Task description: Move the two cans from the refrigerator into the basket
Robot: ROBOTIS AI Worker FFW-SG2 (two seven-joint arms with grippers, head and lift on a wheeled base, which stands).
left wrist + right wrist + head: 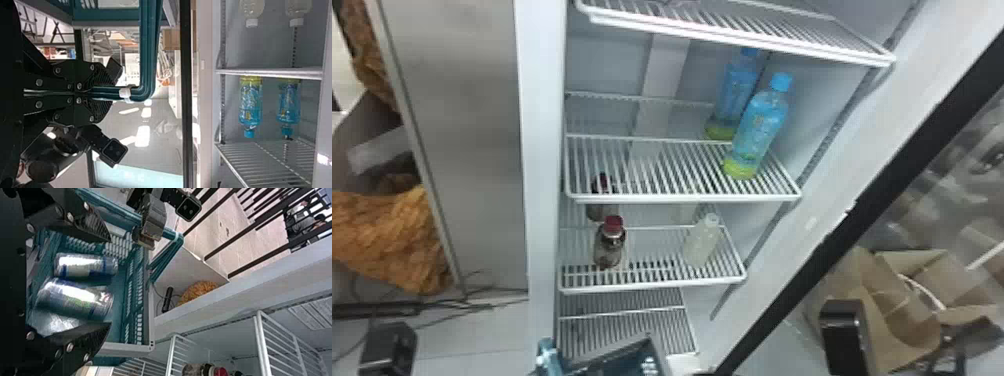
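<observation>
So the two cans, the bluer one [86,266] and the greener one [74,299], are in the basket [125,349], side by side and just about parallel; the right gripper [109,282] is at the basket with its fingers spread wide, one to either side of the pair, so it's basically released; the left gripper [105,93] is clenched on the basket's teal handle [149,47]; the basket itself sits at the near edge of the head view, in front of the fridge [544,150].

Fridge-wise, two blue bottles stand on the right part of a middle shelf [652,199], one near [757,132] and one far [733,92]; on the next shelf down [652,286] there's a red-capped bottle [609,250] on the left, with another dark bottle [603,186] farther back, and a pale bottle [702,245] over on the right; the door [827,245] hangs open to the right, and brown paper [902,300] shows through its glass; way over on the left, past a grey panel [457,125], there's some orange cloth [387,235].
</observation>
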